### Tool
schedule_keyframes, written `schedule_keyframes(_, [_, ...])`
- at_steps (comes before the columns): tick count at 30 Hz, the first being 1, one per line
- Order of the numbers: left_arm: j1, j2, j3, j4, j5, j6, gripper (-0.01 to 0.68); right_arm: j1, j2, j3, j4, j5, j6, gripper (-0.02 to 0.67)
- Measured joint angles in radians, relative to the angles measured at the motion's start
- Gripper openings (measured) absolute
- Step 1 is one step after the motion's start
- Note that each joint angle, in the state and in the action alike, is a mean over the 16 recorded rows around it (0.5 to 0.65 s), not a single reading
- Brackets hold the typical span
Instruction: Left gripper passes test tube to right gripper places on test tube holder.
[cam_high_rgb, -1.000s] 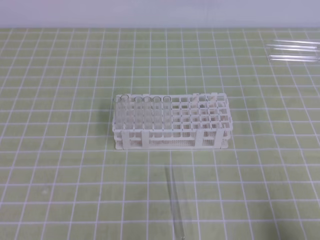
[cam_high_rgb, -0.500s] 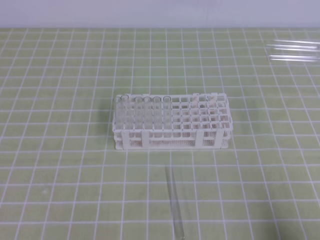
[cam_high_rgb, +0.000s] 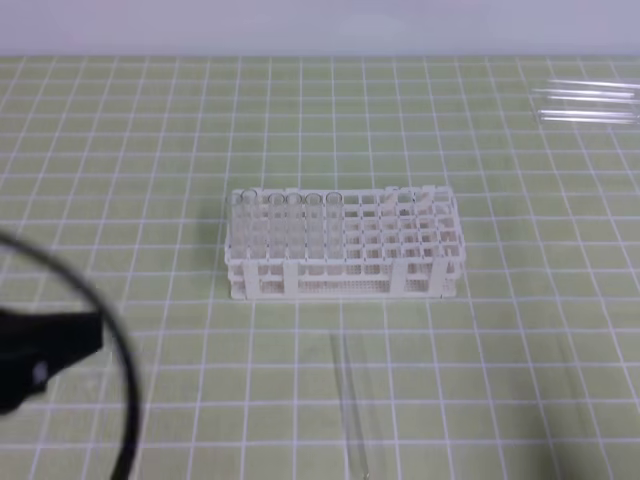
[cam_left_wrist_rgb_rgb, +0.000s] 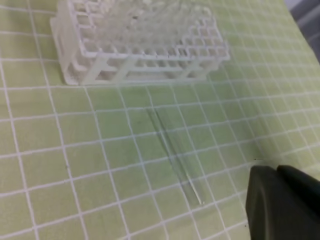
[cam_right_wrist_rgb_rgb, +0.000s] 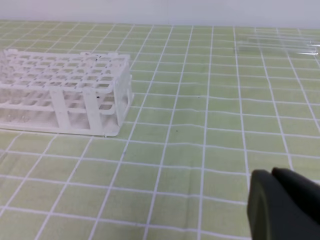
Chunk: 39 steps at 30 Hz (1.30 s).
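Observation:
A clear test tube (cam_high_rgb: 350, 410) lies flat on the green grid mat in front of the white test tube holder (cam_high_rgb: 345, 262). In the left wrist view the test tube (cam_left_wrist_rgb_rgb: 172, 150) runs diagonally below the holder (cam_left_wrist_rgb_rgb: 135, 45). My left gripper (cam_high_rgb: 50, 350) comes in blurred at the left edge with a black cable, well left of the tube. Only a black finger (cam_left_wrist_rgb_rgb: 280, 200) shows in its wrist view, right of the tube's near end. One black finger (cam_right_wrist_rgb_rgb: 280, 205) of my right gripper shows in the right wrist view, far from the holder (cam_right_wrist_rgb_rgb: 60, 92). Neither holds anything that I can see.
Several clear tubes (cam_high_rgb: 285, 215) stand in the holder's left rows. More spare tubes (cam_high_rgb: 590, 105) lie at the far right of the mat, also seen as spare tubes (cam_right_wrist_rgb_rgb: 277, 45) in the right wrist view. A pale wall borders the mat's far edge.
The left arm and its cable have entered the exterior view from the left edge. The tube and the holder have not moved.

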Motion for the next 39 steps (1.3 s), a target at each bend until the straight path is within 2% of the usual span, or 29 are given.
schedule_keyframes(4, [-0.05,0.178,-0.1,0.007,0.06,0.061,0.0,0.0,0.0,0.0,0.0,0.0,0.0,-0.018])
schedule_keyframes(8, [-0.147,0.337,-0.18,0.085,0.082,0.037,0.0,0.0,0.0,0.0,0.0,0.0,0.0,-0.018])
schedule_keyframes(18, [-0.529,0.684,-0.333,0.386,0.072,-0.24,-0.001,0.0,0.0,0.0,0.0,0.0,0.0,-0.018])
schedule_keyframes(24, [-0.677,0.853,-0.415,0.455,0.079,-0.352,0.0,0.0,0.0,0.0,0.0,0.0,0.0,-0.018])
schedule_keyframes(30, [-0.72,0.959,-0.461,0.447,0.081,-0.389,0.0,0.0,0.0,0.0,0.0,0.0,0.0,-0.018])
schedule_keyframes(39, [-0.722,1.04,-0.474,0.427,0.111,-0.422,0.007,0.0,0.0,0.0,0.0,0.0,0.0,-0.018])
